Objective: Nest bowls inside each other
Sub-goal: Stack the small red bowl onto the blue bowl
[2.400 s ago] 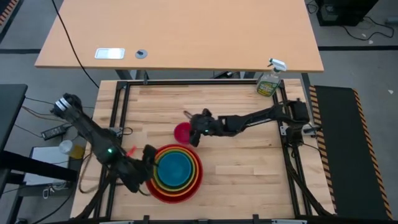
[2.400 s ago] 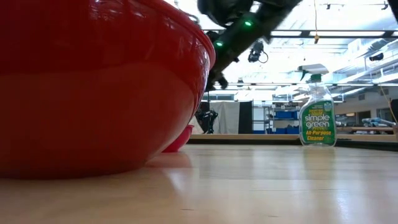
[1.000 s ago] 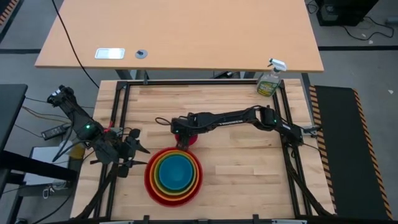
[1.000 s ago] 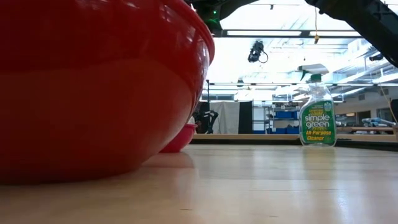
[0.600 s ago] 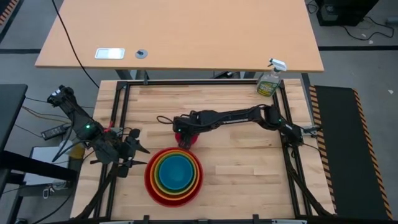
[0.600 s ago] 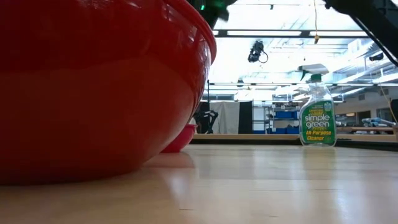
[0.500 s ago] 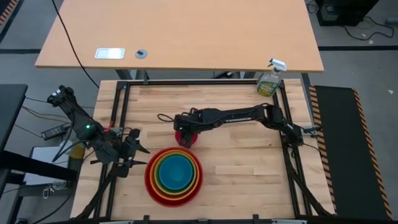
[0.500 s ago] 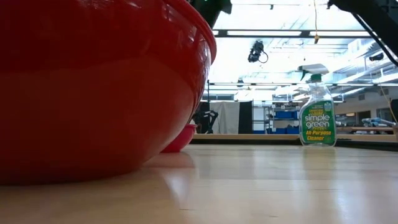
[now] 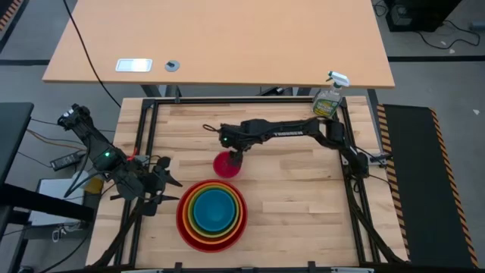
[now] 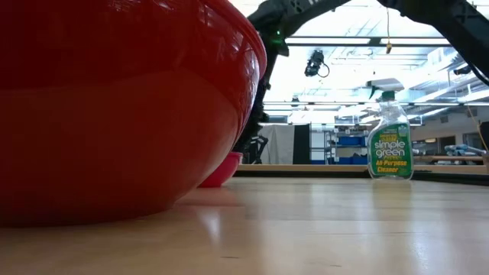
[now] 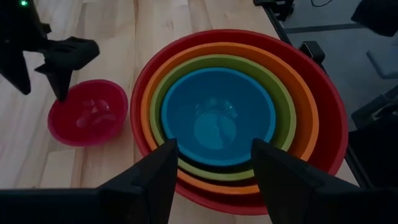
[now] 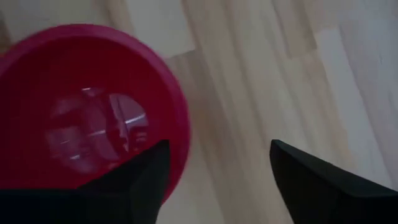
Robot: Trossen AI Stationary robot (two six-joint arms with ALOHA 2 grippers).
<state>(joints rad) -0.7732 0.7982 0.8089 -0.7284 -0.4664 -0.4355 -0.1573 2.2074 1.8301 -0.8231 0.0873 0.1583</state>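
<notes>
Four bowls sit nested near the table's front: red [image 9: 184, 226] outermost, then orange [image 11: 298, 99], lime green [image 11: 281, 134] and blue [image 9: 213, 210] innermost. The smallest, pink bowl [image 9: 224, 165] rests upright on the table just beyond them, also seen in the left wrist view [image 11: 87, 113]. My right gripper [image 9: 236, 156] hangs open over the pink bowl's far right rim [image 12: 177, 109], pointing steeply down; one finger [image 12: 146, 180] is over the rim, the other [image 12: 311, 180] over bare table. My left gripper [image 9: 167, 182] waits open at the table's left edge, aimed at the stack.
A green spray bottle [image 9: 327, 98] stands at the table's far right corner. Black frame rails [image 9: 139, 152] run along the table's sides. Bare wood [image 9: 303, 197] lies right of the bowls. In the low view the red bowl [image 10: 114, 107] fills the left half.
My right gripper has come down a little over the pink bowl. The pink bowl rests where it was, and the nested stack has not moved.
</notes>
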